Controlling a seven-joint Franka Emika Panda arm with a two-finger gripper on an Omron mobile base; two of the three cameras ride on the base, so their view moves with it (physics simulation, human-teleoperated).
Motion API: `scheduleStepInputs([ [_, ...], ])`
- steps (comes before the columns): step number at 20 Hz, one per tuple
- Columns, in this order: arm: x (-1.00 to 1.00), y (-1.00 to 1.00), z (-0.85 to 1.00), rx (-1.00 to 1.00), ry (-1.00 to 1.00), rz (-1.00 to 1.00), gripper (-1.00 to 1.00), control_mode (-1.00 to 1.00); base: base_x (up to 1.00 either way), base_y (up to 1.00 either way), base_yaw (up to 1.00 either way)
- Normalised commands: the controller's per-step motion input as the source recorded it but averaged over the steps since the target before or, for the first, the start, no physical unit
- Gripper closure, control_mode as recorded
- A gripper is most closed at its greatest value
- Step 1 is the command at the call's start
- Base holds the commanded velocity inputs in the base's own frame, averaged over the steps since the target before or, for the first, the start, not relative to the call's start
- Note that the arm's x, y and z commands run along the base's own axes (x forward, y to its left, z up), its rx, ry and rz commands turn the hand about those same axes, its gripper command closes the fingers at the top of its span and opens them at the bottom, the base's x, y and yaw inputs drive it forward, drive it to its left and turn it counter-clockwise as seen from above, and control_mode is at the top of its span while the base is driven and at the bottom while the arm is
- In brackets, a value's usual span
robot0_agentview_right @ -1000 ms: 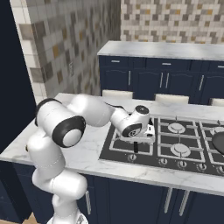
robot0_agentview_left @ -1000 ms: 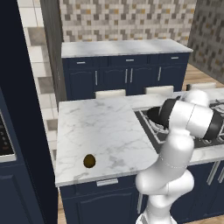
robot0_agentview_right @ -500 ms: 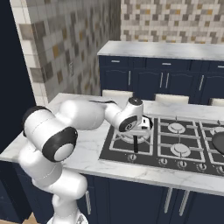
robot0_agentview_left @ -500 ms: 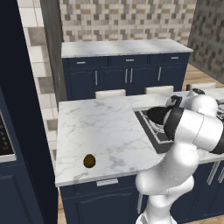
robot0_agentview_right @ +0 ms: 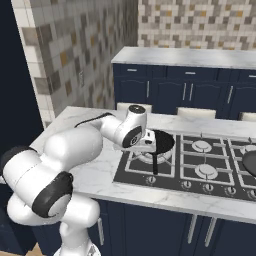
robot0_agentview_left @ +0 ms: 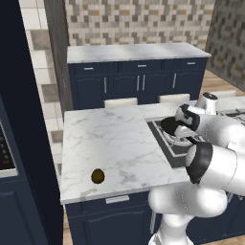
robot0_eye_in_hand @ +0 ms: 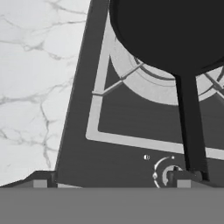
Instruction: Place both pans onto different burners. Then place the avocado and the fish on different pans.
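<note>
On the cooktop's near-left burner [robot0_agentview_right: 150, 156]: pan [robot0_agentview_right: 159, 141] seated on grate | hand [robot0_agentview_right: 145, 145] spread, empty, above handle | avocado [robot0_agentview_left: 97, 176] waits on worktop [robot0_agentview_left: 110, 143]

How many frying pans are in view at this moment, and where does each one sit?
2. One pan sits on the cooktop's near-left burner, handle toward the knobs. A second pan shows at the right edge of the right base view, partly cut off.
</note>
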Motion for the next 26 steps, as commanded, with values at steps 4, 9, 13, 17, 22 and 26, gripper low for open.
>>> scheduleStepInputs([
  [4, -0.55, 0.77, 0.09, 0.0, 0.0, 0.0, -1.0, -1.0, 0.0, 0.0, 0.0],
  [9, -0.4, 0.73, 0.02, 0.0, 0.0, 0.01, -1.0, -1.0, 0.0, 0.0, 0.0],
  [13, -0.26, 0.64, 0.04, 0.0, 0.0, 0.0, -1.0, -1.0, 0.0, 0.0, 0.0],
  [17, -0.11, 0.73, 0.01, 0.0, 0.0, 0.0, -1.0, -1.0, 0.0, 0.0, 0.0],
  [22, -0.12, 0.7, 0.0, 0.0, 0.0, 0.0, -1.0, -1.0, 0.0, 0.0, 0.0],
  [26, -0.03, 0.66, 0.03, 0.0, 0.0, 0.0, -1.0, -1.0, 0.0, 0.0, 0.0],
])
